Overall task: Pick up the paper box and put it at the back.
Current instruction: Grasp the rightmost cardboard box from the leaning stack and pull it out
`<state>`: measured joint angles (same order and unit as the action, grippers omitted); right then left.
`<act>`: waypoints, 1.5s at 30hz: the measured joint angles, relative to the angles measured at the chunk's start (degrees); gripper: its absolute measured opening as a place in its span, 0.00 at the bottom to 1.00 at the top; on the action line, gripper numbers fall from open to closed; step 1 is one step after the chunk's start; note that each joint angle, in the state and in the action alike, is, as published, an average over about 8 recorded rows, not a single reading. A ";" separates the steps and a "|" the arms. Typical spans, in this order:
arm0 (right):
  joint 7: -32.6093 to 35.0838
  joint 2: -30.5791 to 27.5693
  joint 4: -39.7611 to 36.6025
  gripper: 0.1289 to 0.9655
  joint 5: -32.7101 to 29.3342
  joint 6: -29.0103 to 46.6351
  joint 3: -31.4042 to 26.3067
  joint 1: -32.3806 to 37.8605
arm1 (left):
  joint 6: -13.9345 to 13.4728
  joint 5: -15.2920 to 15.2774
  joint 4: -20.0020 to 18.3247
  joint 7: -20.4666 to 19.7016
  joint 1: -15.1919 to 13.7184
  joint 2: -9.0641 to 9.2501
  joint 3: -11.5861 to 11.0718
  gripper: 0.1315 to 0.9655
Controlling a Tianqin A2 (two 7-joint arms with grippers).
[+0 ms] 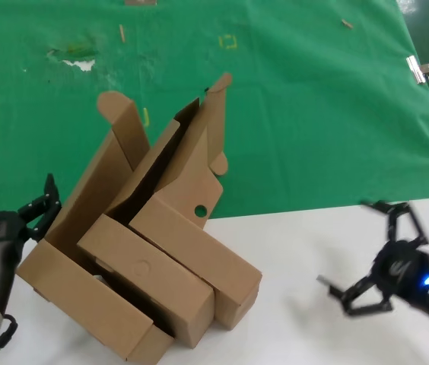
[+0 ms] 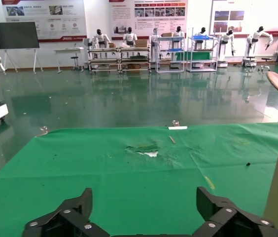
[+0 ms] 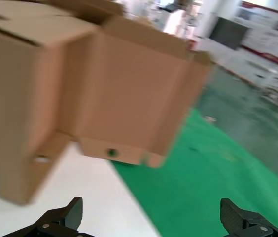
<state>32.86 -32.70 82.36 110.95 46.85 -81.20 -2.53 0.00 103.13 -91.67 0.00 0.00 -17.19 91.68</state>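
Note:
The paper box (image 1: 192,148) is a brown mailer leaning in a pile of cardboard boxes at the left of the white table, with its lid raised and a punched hole in its side flap. It also shows in the right wrist view (image 3: 134,98). The wrinkled green cloth (image 1: 313,114) with a white torn patch (image 1: 84,65) covers the back. It fills the lower part of the left wrist view (image 2: 129,173) too. My left gripper (image 1: 9,194) is open and empty just left of the pile. My right gripper (image 1: 344,242) is open and empty over the table, to the right of the pile.
A box with a circle outline (image 1: 144,266) and a longer box with a rounded tab flap (image 1: 112,103) lie in the same pile. Metal clips (image 1: 421,70) hold the cloth at the right edge. Bare white table (image 1: 298,319) lies between the pile and my right gripper.

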 joint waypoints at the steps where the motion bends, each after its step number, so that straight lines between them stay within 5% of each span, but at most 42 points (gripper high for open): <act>1: 0.63 0.00 -0.16 1.00 -0.26 0.61 -0.96 -0.01 | 0.00 0.00 0.00 0.00 0.00 0.00 0.00 0.82; 9: 3.49 0.65 -2.02 1.00 -1.93 2.78 -7.05 1.16 | 0.00 0.00 0.00 0.00 0.00 0.00 0.00 0.61; 19: 4.31 1.78 -1.84 1.00 -2.83 3.94 -12.57 1.68 | 0.00 0.00 0.00 0.00 0.00 0.00 0.00 0.61; 27: 3.84 2.45 -1.34 0.99 -3.03 3.74 -15.18 1.65 | 0.00 0.00 0.00 0.00 0.00 0.00 0.00 0.16; 45: 1.84 3.70 -2.79 0.84 -3.38 2.45 -18.41 3.90 | 0.00 0.00 0.00 0.00 0.00 0.00 0.00 0.01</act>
<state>34.70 -29.00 79.58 107.57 49.30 -99.61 1.36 0.00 103.12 -91.67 -0.01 0.00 -17.19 91.68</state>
